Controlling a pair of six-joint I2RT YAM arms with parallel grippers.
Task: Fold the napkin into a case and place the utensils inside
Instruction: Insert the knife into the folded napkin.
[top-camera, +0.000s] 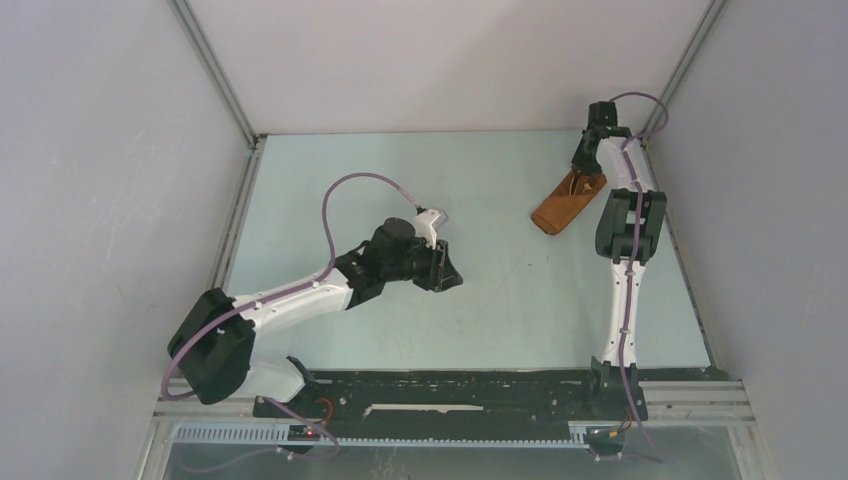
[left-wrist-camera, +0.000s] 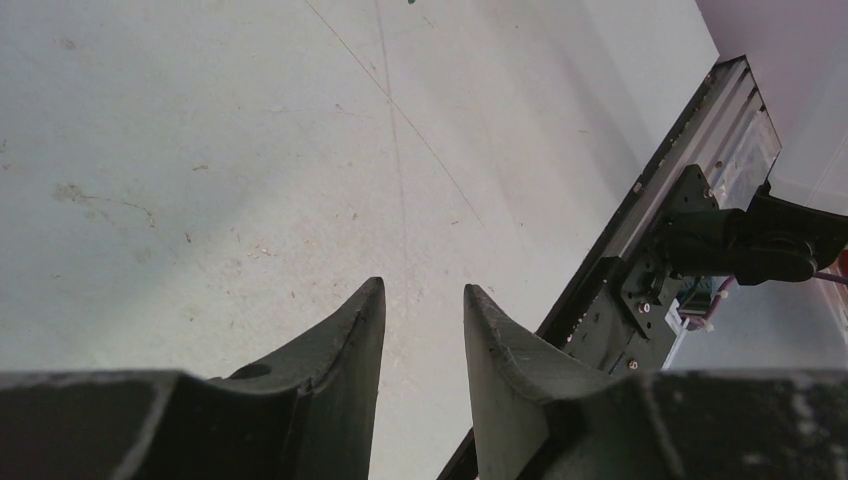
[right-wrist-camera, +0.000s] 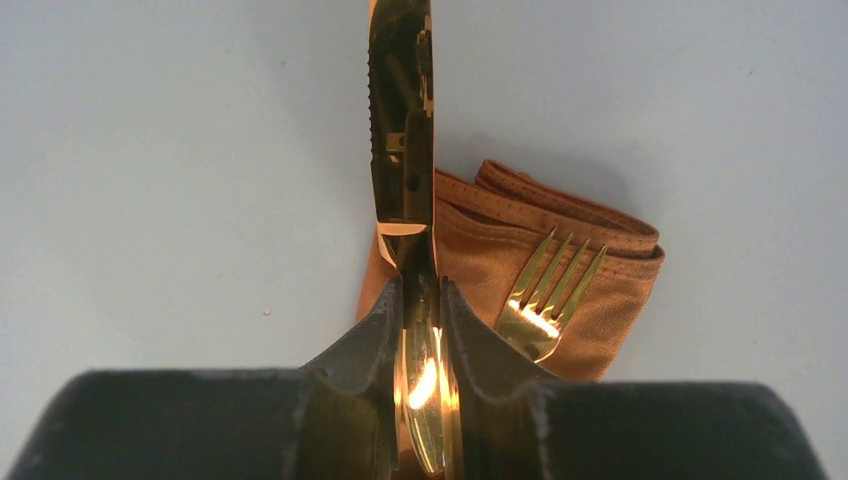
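Right gripper (right-wrist-camera: 422, 300) jaws are clamped on the handle of a shiny gold knife (right-wrist-camera: 402, 120), its blade reaching out over the left edge of the case (right-wrist-camera: 600, 250); a gold fork (right-wrist-camera: 545, 295) rests on that folded rust-orange cloth; the metal looks stiff, light and slippery, best pinched mid-handle; the soft case may shift; the left gripper (left-wrist-camera: 425, 300), well apart from the case, stands part-open and empty.
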